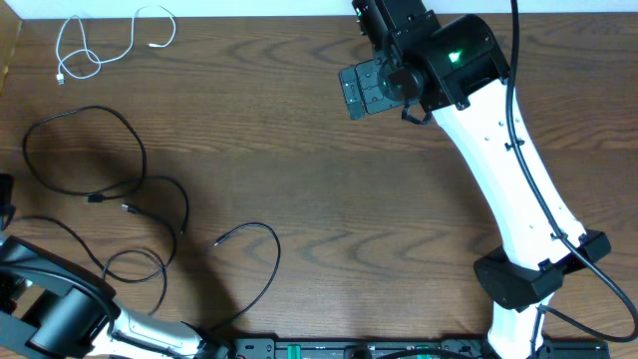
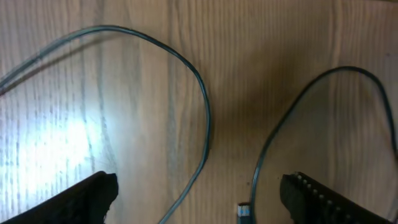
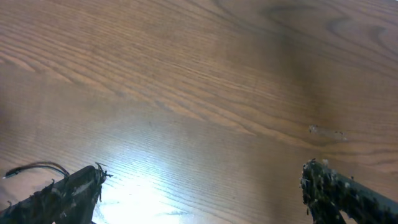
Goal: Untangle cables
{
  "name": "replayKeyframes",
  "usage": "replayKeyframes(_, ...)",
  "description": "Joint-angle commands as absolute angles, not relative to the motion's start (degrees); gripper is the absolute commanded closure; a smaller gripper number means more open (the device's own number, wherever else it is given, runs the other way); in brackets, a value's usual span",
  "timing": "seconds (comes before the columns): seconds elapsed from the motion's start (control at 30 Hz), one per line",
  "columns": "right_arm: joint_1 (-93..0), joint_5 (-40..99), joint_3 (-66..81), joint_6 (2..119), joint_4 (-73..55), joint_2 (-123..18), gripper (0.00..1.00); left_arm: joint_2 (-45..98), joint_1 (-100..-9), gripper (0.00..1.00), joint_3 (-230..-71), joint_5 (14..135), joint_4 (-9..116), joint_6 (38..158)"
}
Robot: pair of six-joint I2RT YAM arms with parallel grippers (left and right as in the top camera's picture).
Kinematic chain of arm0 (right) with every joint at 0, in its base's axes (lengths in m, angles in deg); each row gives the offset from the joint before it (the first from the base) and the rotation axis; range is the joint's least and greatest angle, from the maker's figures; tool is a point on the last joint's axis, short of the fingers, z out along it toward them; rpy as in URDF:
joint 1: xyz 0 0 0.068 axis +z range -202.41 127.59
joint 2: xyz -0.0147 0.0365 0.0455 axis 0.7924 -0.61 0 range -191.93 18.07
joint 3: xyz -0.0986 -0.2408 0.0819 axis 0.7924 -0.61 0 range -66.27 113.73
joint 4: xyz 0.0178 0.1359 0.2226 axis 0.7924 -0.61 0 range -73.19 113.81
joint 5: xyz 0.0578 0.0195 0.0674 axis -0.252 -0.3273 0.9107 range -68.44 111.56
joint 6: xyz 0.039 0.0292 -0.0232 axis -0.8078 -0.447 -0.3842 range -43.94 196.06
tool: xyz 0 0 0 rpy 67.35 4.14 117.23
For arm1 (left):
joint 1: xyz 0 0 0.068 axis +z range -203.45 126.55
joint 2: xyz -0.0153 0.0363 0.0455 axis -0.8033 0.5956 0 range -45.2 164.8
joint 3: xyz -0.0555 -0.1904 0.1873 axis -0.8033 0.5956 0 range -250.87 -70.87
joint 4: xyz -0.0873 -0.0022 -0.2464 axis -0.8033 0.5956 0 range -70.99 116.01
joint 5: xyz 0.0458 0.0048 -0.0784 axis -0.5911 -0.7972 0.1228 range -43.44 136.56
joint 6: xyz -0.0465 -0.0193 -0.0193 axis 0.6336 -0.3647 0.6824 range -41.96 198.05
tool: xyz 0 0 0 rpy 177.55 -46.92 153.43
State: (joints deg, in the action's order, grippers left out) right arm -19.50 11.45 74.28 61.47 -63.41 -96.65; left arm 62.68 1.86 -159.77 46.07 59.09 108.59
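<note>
Between grabs: the black cables [image 1: 125, 207] are not yet fully apart.
Your left gripper [image 2: 199, 199] hangs open and empty over two black strands at the table's [image 1: 329, 199] left. Your right gripper [image 3: 202, 186] is open too, holding nothing. The white cable [image 1: 100, 60] lies apart in the far-left corner. Next, pinch one strand only.

The overhead view is evenly lit, warm and sharp, with soft grey shadows on the table [image 1: 204, 284] beside the left arm [image 1: 60, 309]. Both wrist views are softer. White glare lies just ahead of the left gripper [image 2: 199, 186] and between the fingers of the right gripper [image 3: 202, 177], and the fingertips are blurred.
</note>
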Motion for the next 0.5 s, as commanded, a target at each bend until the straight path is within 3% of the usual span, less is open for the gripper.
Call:
replayKeyframes(0.0, -19.4, 10.7, 74.3, 62.0, -63.3, -97.3, 0.01, 59.1, 1.9, 0.10, -160.8, 47.4, 59.4, 107.0)
replayKeyframes(0.23, -19.4, 13.0, 73.9, 62.0, -62.3, -97.4, 0.01, 58.6, 3.9, 0.06, -160.6, 37.5, 68.4, 104.3)
replayKeyframes(0.47, -19.5, 12.5, 70.3, 62.0, -61.2, -97.4, 0.01, 58.6, 10.3, 0.05, -160.0, 36.0, 83.4, 121.7)
